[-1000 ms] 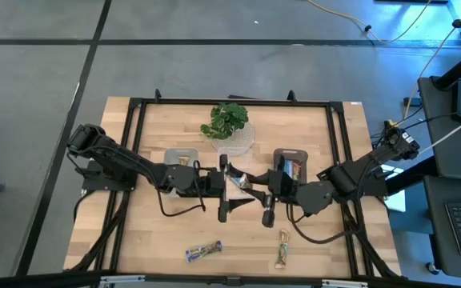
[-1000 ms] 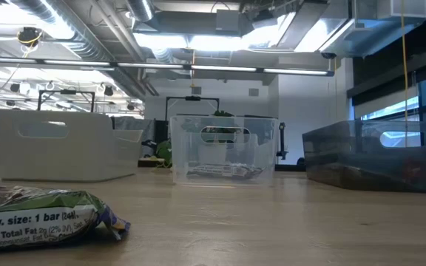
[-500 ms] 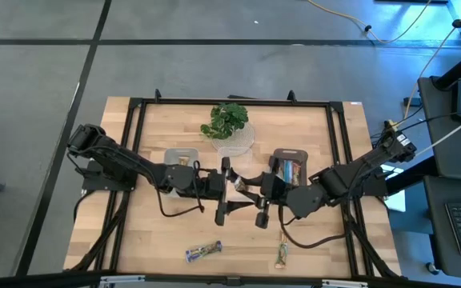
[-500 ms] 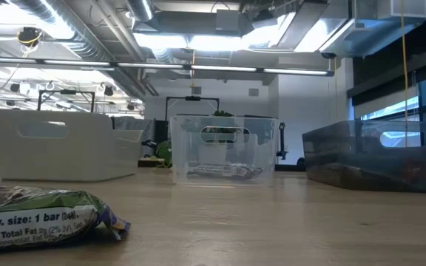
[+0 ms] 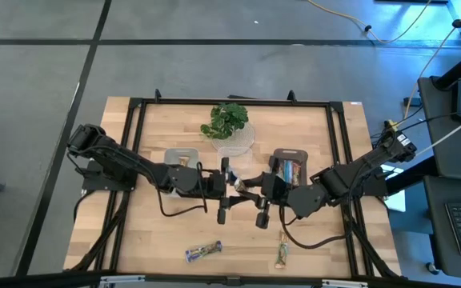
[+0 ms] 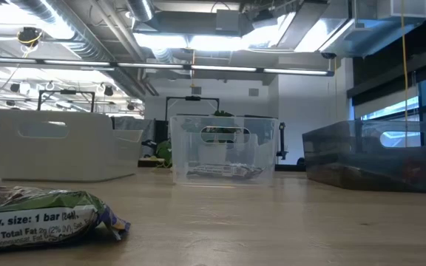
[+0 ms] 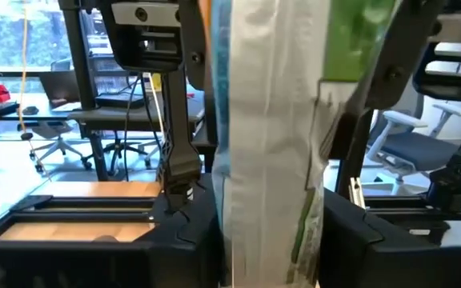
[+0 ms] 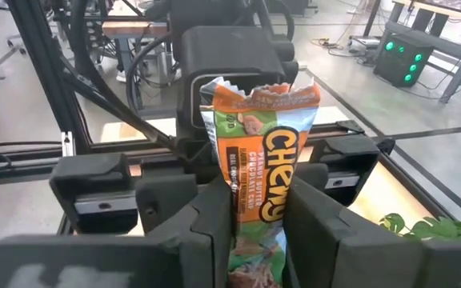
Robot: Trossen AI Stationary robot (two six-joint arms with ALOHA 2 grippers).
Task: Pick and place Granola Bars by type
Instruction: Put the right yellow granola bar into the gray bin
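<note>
From above I read a handover: left claw (image 5: 230,186) and right claw (image 5: 250,186) meet mid-tabletop (image 5: 174,232) on one bar (image 5: 240,184).

Low view: clear bin (image 6: 224,150) and workshop behind.

Left wrist: fingers (image 7: 184,240) narrowing onto it (grip unconfirmed).

Right wrist: bar clamped; release comes next, I judge.

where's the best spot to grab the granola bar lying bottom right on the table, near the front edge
Grip the bar across its narrow width at mid-length, coming straight down from above. It lies flat with its long axis running roughly front to back, bare wood on both long sides, so fingers can straddle it.
</note>
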